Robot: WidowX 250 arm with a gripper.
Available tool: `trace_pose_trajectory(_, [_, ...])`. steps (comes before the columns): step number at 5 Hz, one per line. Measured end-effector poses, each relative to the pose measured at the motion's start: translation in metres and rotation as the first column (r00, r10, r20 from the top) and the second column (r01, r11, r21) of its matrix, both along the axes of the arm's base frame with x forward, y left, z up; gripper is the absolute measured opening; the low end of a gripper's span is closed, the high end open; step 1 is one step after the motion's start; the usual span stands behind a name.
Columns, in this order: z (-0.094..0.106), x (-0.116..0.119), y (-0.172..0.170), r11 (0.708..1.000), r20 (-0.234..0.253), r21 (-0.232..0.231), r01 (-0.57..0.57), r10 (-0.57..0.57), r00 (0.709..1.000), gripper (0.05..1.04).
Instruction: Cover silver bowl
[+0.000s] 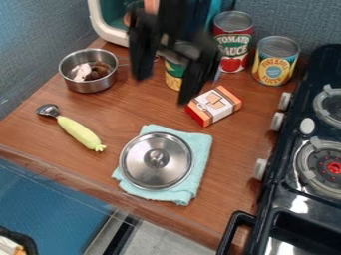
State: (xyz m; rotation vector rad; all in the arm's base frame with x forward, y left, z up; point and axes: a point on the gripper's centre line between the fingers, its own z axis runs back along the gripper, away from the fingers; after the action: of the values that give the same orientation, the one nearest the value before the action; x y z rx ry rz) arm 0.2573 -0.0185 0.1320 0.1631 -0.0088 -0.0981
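"Where is the end effector?"

"High over the far part of the tabletop, its two fingers wide apart and nothing between them."

"And the silver bowl?"

"Left of the end effector, upright and uncovered, with brown and white pieces inside. The lid lies nearer the camera than the end effector, knob up, on a folded pale teal towel."

"What is the surface like?"

"Brown wood grain, shiny along the front edge. A scoop with a yellow-green handle lies on it, nearer the camera and left of the end effector. A small orange and white box sits just to its right."

"And beyond?"

"A red can and a yellow can stand behind it to the right; another can is partly hidden by it. Behind it, upper left, is a white-rimmed container. Blue-grey walls rise at the back and left, and a black stove runs down the right side."
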Motion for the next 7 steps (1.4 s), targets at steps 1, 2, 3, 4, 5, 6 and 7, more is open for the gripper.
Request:
trace_pose_trajectory(1, [-0.027, -0.018, 0.015, 1.000, -0.020, 0.017, -0.008, 0.008, 1.000, 1.001])
trace_pose_trajectory(2, [-0.039, -0.035, 0.027, 1.000, -0.014, 0.009, -0.012, 0.012, 1.000, 1.000])
trace_pose_trajectory(3, [-0.054, -0.046, 0.042, 1.000, -0.032, 0.015, -0.019, 0.020, 0.999, 1.000])
trace_pose_trajectory(4, [-0.065, -0.046, 0.052, 0.999, -0.061, -0.012, -0.041, 0.040, 0.997, 1.000])
trace_pose_trajectory(5, [-0.072, -0.034, 0.054, 0.998, -0.078, -0.016, -0.056, 0.054, 0.995, 1.000])
trace_pose_trajectory(6, [-0.079, -0.022, 0.057, 0.996, -0.098, -0.026, -0.087, 0.084, 0.992, 1.000])
trace_pose_trajectory(7, [-0.084, -0.013, 0.058, 0.994, -0.107, -0.026, -0.105, 0.102, 0.989, 1.000])
